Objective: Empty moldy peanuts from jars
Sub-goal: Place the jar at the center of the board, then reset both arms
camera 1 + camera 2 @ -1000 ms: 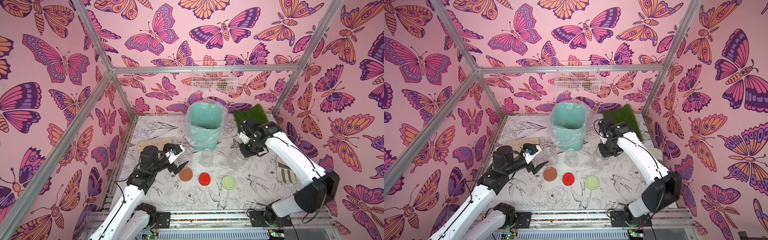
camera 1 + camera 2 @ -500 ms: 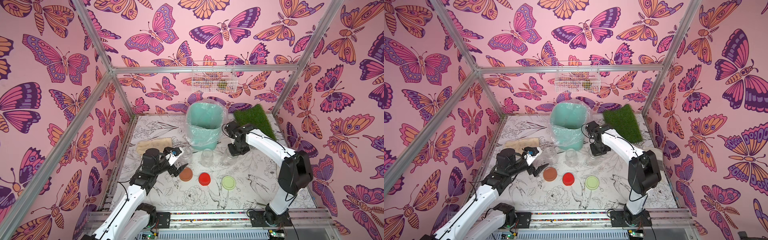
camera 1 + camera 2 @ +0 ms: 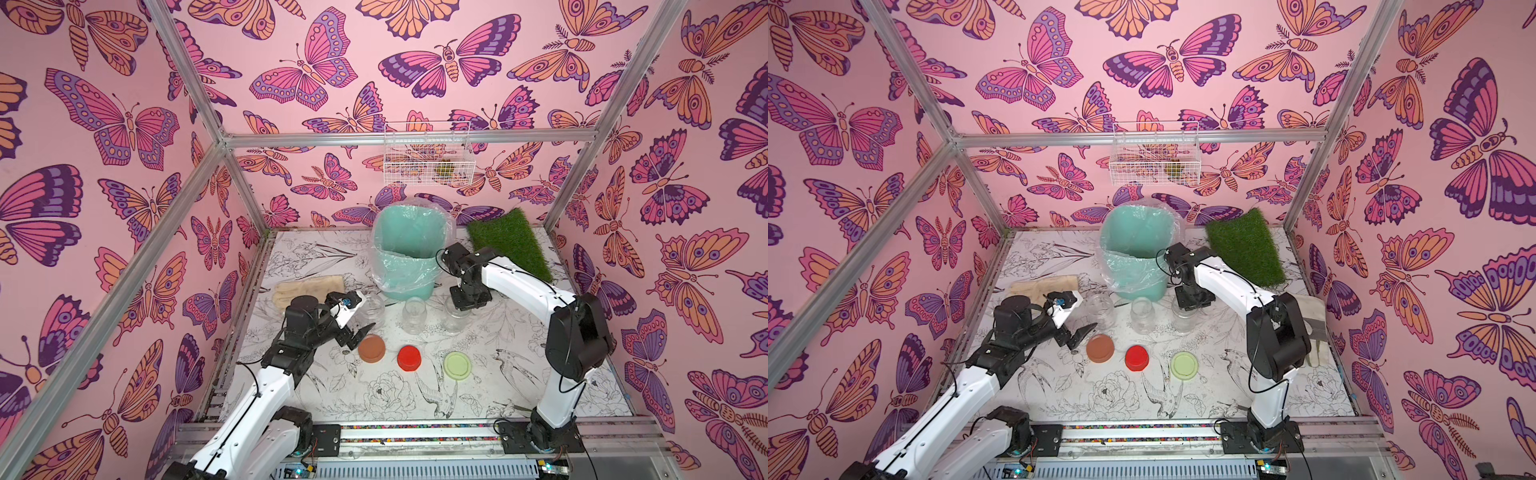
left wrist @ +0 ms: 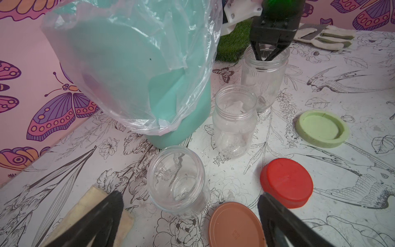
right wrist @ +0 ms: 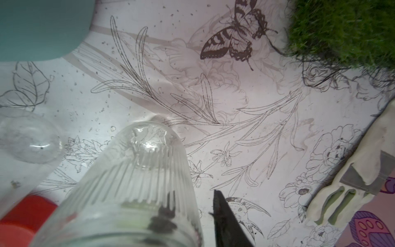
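Three clear jars stand upright with their mouths open in a row in front of the bin: left (image 3: 372,306), middle (image 3: 414,314), right (image 3: 454,319). All look empty, and no moldy peanuts show in any view. Their brown lid (image 3: 372,348), red lid (image 3: 409,357) and pale green lid (image 3: 457,365) lie on the table in front. My right gripper (image 5: 192,198) points down over the right jar (image 5: 132,184), jaws parted astride its rim: one finger inside, the other finger (image 5: 222,216) outside, clear of the glass. My left gripper (image 4: 190,220) is wide open, held in the air beside the left jar (image 4: 176,177) and brown lid (image 4: 235,226).
The mint-green bin (image 3: 409,282) with a plastic liner stands just behind the jars. A green grass mat (image 3: 509,241) lies at the back right. One glove (image 3: 309,289) lies left and another glove (image 3: 1312,328) right. A wire basket (image 3: 428,153) hangs on the back wall.
My right arm swung left and brought the right jar down next to the middle one. Its jaws have since parted at the rim. The left arm has barely shifted.
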